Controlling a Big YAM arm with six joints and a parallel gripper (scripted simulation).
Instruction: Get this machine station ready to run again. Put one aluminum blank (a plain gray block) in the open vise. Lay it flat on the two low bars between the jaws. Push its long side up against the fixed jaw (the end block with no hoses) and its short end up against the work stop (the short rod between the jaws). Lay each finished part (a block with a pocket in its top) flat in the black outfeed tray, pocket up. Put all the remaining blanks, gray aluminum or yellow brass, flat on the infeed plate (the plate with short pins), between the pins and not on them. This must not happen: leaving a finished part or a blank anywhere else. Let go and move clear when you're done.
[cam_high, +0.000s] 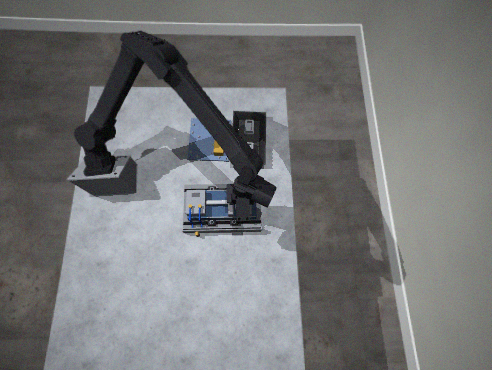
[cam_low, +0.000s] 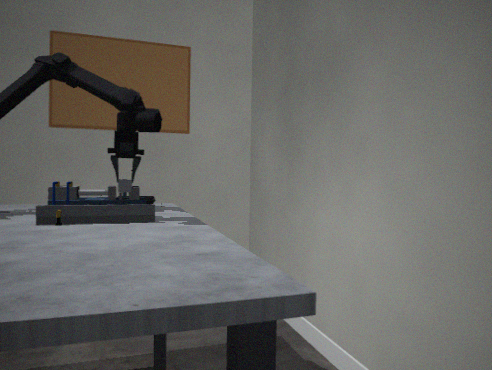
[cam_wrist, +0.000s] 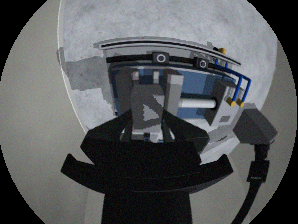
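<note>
My gripper (cam_low: 125, 182) (cam_wrist: 147, 112) points down over the vise and is shut on a plain gray blank (cam_low: 125, 186) (cam_wrist: 148, 100). The blank's lower part is between the fixed jaw (cam_low: 135, 193) (cam_wrist: 123, 90) and the moving jaw (cam_low: 111, 192) (cam_wrist: 174, 92); its upper part stands above the jaw tops. Whether it touches the low bars (cam_wrist: 156, 76) or the work stop cannot be told. In the top view, a yellow brass blank (cam_high: 218, 148) lies on the blue infeed plate (cam_high: 199, 132). The black outfeed tray (cam_high: 260, 150) holds a pocketed part (cam_high: 249, 126) and another gray piece, partly hidden by the arm.
The hose-side block (cam_high: 195, 197) (cam_wrist: 223, 102) with upright blue hoses (cam_low: 54, 193) (cam_wrist: 247, 89) stands at the vise's other end, joined to the moving jaw by a white rod (cam_high: 216, 202) (cam_wrist: 196, 103). A rail (cam_high: 222, 230) runs along the vise's front. The forearm passes over the infeed plate and tray.
</note>
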